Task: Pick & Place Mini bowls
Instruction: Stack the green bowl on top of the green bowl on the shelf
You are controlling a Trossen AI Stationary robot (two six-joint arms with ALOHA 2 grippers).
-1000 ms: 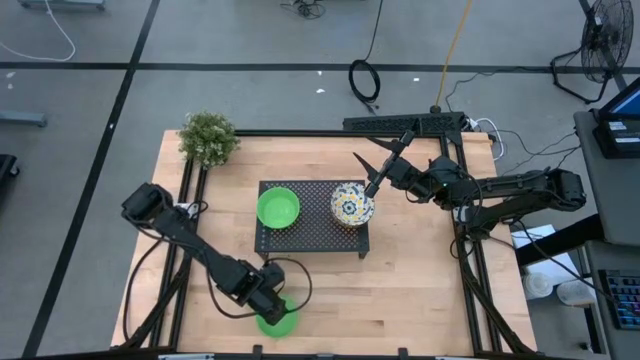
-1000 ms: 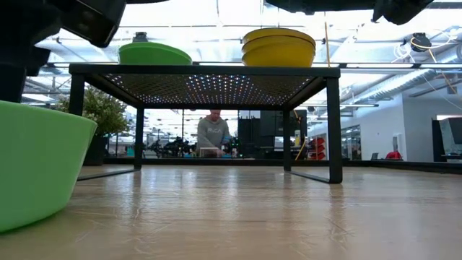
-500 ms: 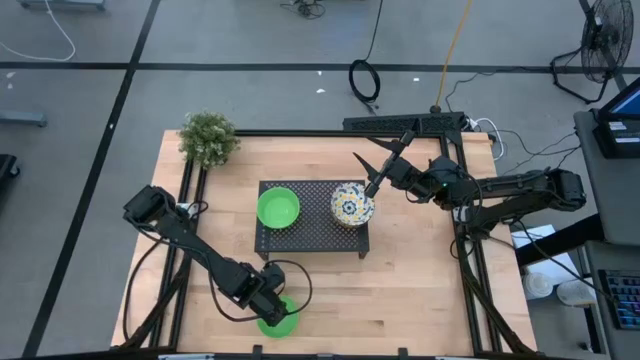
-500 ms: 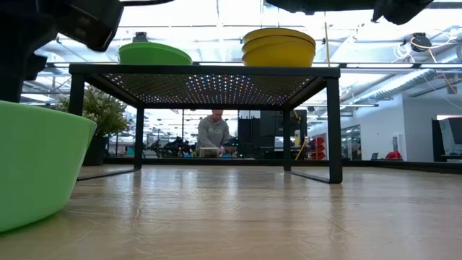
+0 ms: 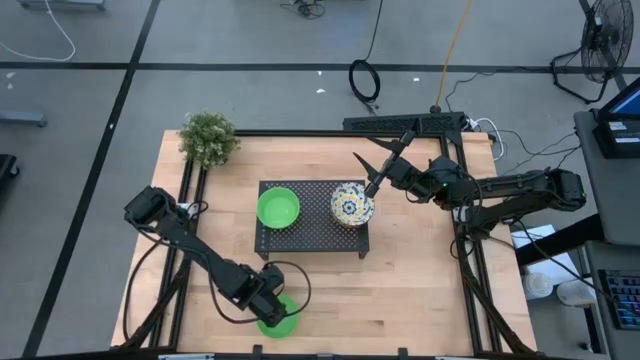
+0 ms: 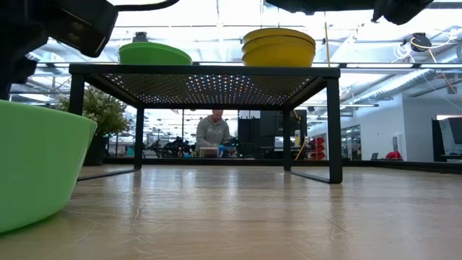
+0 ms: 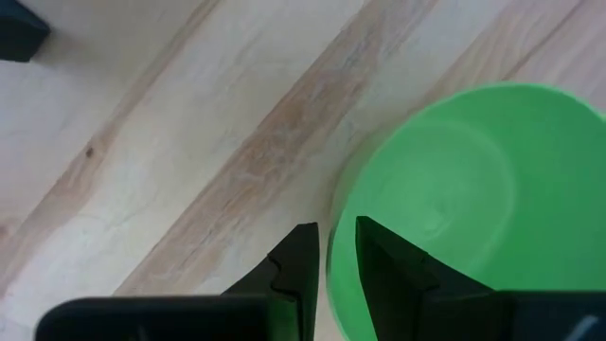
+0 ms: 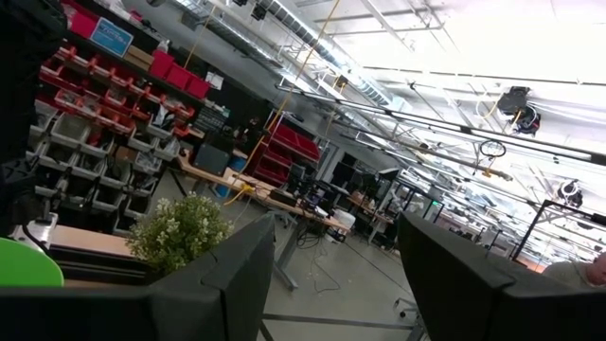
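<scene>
Left pincer [image 7: 330,254] gripped a green bowl's [image 7: 445,199] rim at the near edge of the surface [image 5: 420,280].
Its fingers stood narrowly apart, one either side of the wall. The right pincer [image 5: 378,163] hung half open and empty beside the floral bowl [image 5: 351,203], which sat on the black rack [image 5: 310,235] alongside another green bowl [image 5: 278,208].

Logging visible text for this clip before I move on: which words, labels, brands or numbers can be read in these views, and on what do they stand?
None can be read.
Blue sign above the red bins, right wrist view: marks on it, too small to read.
Monitor beside the table, high view: nothing legible on its screen.
Bowls, rack, plant, arms: no lettering visible.
</scene>
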